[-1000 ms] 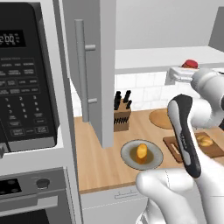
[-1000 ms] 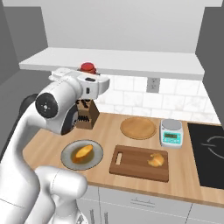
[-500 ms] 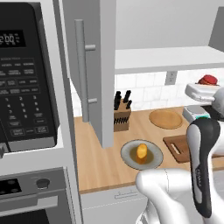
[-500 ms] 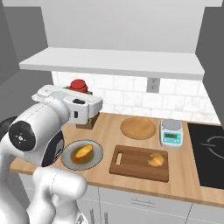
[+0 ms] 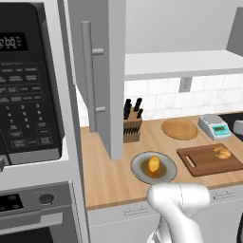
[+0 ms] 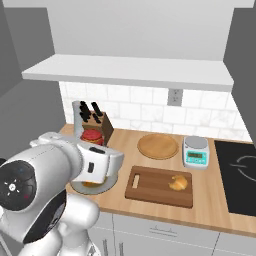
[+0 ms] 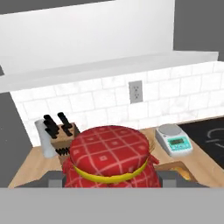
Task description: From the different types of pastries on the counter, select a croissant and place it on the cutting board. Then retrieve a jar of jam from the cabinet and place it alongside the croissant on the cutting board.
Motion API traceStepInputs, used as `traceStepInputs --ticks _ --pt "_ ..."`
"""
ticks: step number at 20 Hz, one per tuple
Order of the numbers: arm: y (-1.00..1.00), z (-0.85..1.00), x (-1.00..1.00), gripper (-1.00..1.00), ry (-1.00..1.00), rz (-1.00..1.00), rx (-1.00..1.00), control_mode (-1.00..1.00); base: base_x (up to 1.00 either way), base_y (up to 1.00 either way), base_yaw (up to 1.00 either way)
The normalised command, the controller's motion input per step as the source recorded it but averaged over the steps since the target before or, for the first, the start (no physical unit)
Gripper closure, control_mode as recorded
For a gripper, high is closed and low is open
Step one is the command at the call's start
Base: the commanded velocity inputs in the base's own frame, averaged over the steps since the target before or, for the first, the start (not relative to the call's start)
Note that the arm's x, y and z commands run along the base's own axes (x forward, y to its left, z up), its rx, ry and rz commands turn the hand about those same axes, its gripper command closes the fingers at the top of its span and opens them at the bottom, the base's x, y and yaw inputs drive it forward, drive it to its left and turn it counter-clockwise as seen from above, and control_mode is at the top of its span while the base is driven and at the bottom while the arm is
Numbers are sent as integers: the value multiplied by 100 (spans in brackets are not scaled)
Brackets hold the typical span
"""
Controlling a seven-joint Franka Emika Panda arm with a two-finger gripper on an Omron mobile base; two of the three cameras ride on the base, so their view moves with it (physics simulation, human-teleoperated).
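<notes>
1. Gripper pinches the jar of jam, held in the air well in front of the grey plate.
2. Croissant lies on the right end of the cutting board.
3. Orange pastry sits on that plate, left of the board.
4. Cabinet door stands open.

Arm: glossy white shell, rounded bulbous segments, smooth casing with no visible screws or cables. Large joint end cap in the right base view is a dark grey-black disc bearing small faint markings, too small to read. Boxy white hand section with a small dark rectangular inset on its side. Left base view: a rounded white link, soft grey shading underneath.
</notes>
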Motion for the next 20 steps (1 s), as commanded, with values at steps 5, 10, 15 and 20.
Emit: traceStepInputs --ticks 5,10,15,20 --pt "-4 -100 -7 100 1 2 12 -100 0 0 0" --pt "0 -99 5 100 0 3 18 -100 0 0 0" --pt "0 -66 17 100 0 3 7 -100 0 0 0" --pt "3 -54 52 100 0 1 0 -100 0 0 0"
